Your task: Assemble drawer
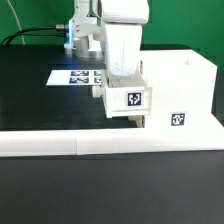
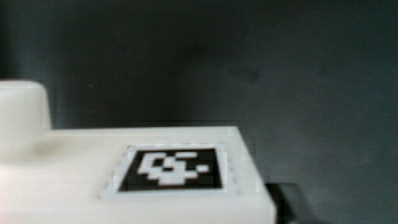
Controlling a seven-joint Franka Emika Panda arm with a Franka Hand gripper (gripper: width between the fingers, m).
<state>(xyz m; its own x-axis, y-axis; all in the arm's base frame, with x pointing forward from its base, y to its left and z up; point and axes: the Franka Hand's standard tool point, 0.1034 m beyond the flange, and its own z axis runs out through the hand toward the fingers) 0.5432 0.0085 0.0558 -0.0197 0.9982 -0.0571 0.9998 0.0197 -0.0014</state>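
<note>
The Panda arm [image 1: 122, 35] has smooth, glossy white housings with rounded edges and light grey shading at the seams. Behind it, a darker metallic section [image 1: 78, 30] glows blue. A dark cable [image 1: 30, 35] curves away from it. In the wrist view, a black corner of the gripper [image 2: 334, 204] shows, blurred.

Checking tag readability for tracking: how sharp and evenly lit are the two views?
Exterior view: bright, fairly sharp, whites of the drawer box near blown out, tag legible. Wrist view: dim, soft focus, tag blurred; only a corner of the claw visible there.
</note>
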